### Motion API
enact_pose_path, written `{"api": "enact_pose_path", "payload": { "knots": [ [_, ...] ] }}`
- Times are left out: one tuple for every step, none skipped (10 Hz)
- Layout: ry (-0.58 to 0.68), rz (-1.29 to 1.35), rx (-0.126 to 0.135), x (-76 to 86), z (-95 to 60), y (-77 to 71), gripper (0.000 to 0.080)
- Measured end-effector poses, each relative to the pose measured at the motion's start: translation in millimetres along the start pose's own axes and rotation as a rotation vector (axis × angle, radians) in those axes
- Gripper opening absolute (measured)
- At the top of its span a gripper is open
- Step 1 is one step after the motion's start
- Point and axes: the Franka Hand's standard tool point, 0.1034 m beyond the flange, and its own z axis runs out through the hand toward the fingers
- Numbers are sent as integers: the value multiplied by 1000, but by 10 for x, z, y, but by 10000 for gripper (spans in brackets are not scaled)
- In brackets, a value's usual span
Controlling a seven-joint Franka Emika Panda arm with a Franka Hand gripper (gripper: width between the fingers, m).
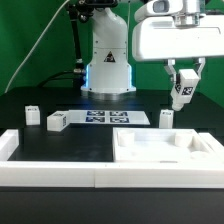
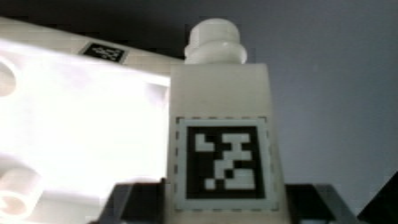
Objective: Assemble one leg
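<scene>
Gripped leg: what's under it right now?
Past the leg, the wrist view shows the white tray-shaped piece and dark table below. The leg itself covers the spot directly beneath it.

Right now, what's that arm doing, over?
Gripper shut on the leg. Leg in the air, upright, white tray piece below. Nothing seen in the way.

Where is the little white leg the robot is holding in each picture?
Exterior view: the leg is up in the air, held in the gripper, toward the exterior view's right.
Wrist view: the leg fills the middle of the picture, very close, with its round peg end pointing away from the camera.
Shared landmark: the black-and-white tag on the leg's side shows in both views.
</scene>
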Motion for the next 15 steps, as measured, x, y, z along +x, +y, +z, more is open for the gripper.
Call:
{"api": "enact_pose_path", "payload": {
  "knots": [
    [20, 7, -4, 92, 8, 65, 291],
    [40, 20, -9, 310, -34, 149, 291],
    [34, 28, -8, 500, -53, 197, 291],
    [48, 34, -11, 634, -62, 257, 291],
    [46, 33, -10, 615, -49, 249, 291],
    [45, 33, -10, 609, -46, 244, 291],
    [45, 33, -10, 609, -46, 246, 291],
    [45, 33, -10, 609, -45, 245, 291],
    [44, 33, -10, 609, -45, 247, 291],
    [34, 27, -10, 637, -39, 286, 291],
    [43, 35, -11, 754, 7, 337, 291],
    [48, 41, -9, 857, 98, 372, 291],
    [51, 46, -7, 939, 182, 396, 291],
    [58, 46, -5, 1030, 241, 410, 291],
    [71, 42, -5, 1108, 252, 421, 291]
  ]
}}
